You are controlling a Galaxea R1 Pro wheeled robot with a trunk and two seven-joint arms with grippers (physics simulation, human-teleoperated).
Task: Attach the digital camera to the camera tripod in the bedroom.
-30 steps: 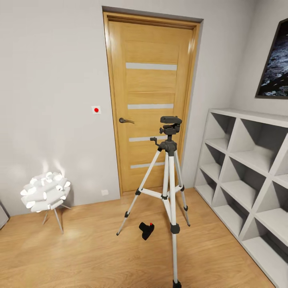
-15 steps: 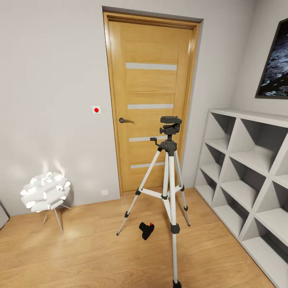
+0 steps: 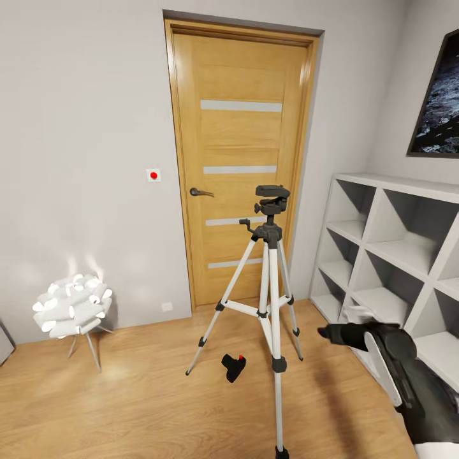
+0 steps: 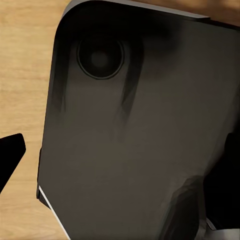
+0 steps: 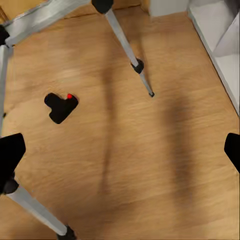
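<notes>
Right arm (image 3: pixel 408 370): black rounded shell with a white stripe along its length, ending in a black gripper (image 3: pixel 331 333).

No readable text, label, brand or number stands on anything in these views.

Right tool (image 3: pixel 331 332) tips motion-blurred, state unclear

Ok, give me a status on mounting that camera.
Done: the robot stands facing the camera tripod. In hand: the right gripper is raised beside the tripod, empty, fingers spread apart in the right wrist view. Left: the digital camera lies on the wood floor between the legs, not yet picked up, and the tripod head is bare.
</notes>
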